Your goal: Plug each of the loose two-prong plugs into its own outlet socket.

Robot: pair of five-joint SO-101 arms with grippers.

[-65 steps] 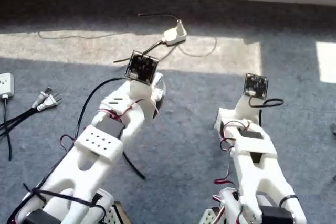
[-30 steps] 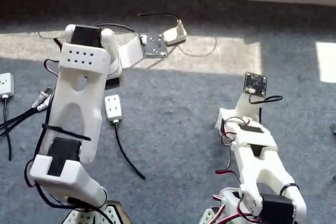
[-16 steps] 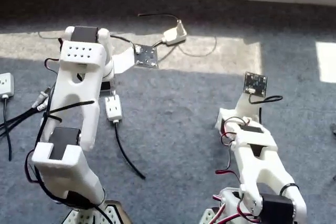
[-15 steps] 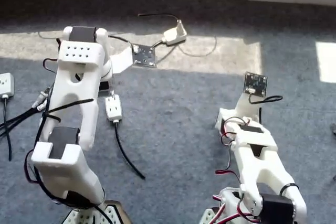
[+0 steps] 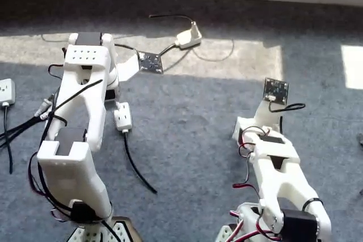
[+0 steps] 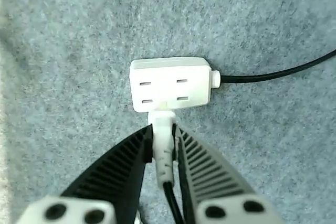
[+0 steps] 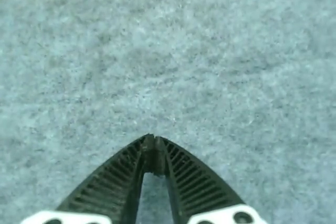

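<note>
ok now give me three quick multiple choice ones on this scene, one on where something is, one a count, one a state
1. Where is the white plug seen in the left wrist view?
A) in the left gripper, its end at the outlet block's side
B) lying loose, far from both arms
C) fully seated in the block's face slots

2. How many slots show on the outlet block's face?
A) two
B) four
C) six

3. How is the right gripper?
A) wide open
B) shut on a plug
C) shut on nothing

Answers:
1 A, the fingers clamp the plug right at the block's edge.
2 B, two pairs of slots show on the face.
3 C, its fingertips meet above bare carpet.
</note>
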